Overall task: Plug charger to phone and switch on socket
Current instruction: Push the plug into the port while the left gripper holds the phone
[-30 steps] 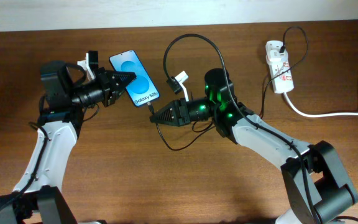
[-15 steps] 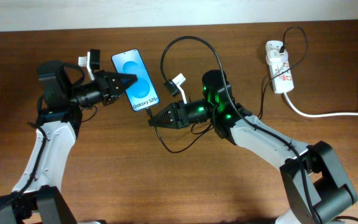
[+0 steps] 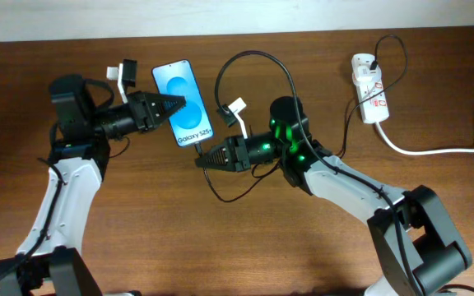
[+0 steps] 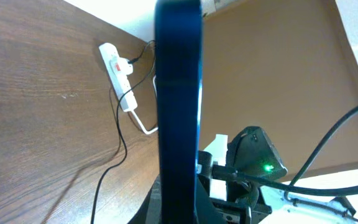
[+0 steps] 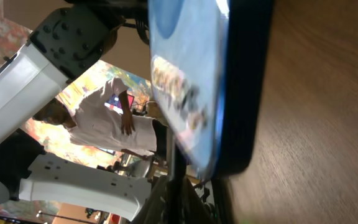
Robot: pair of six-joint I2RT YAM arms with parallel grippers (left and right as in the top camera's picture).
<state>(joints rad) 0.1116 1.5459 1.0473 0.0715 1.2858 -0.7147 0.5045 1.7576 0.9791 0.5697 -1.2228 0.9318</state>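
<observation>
The phone [image 3: 185, 104] with its blue "Galaxy S25+" screen is held off the table in my left gripper [image 3: 174, 105], which is shut on its left edge. In the left wrist view the phone [image 4: 178, 106] shows edge-on. My right gripper [image 3: 202, 159] is shut on the plug tip of the black charger cable [image 3: 257, 56], right at the phone's bottom end. In the right wrist view the phone's bottom [image 5: 219, 93] looms just above the plug [image 5: 171, 165]. The white socket strip [image 3: 369, 97] lies at the back right, apart from both grippers.
The black cable loops over the table between the right arm and the strip. A thick white cord [image 3: 443, 150] runs from the strip to the right edge. The strip also shows in the left wrist view [image 4: 119, 65]. A pale wall edges the table's back.
My left gripper has carried the phone a little to the right and up. My right gripper has barely moved, keeping the plug at the phone's bottom end.
</observation>
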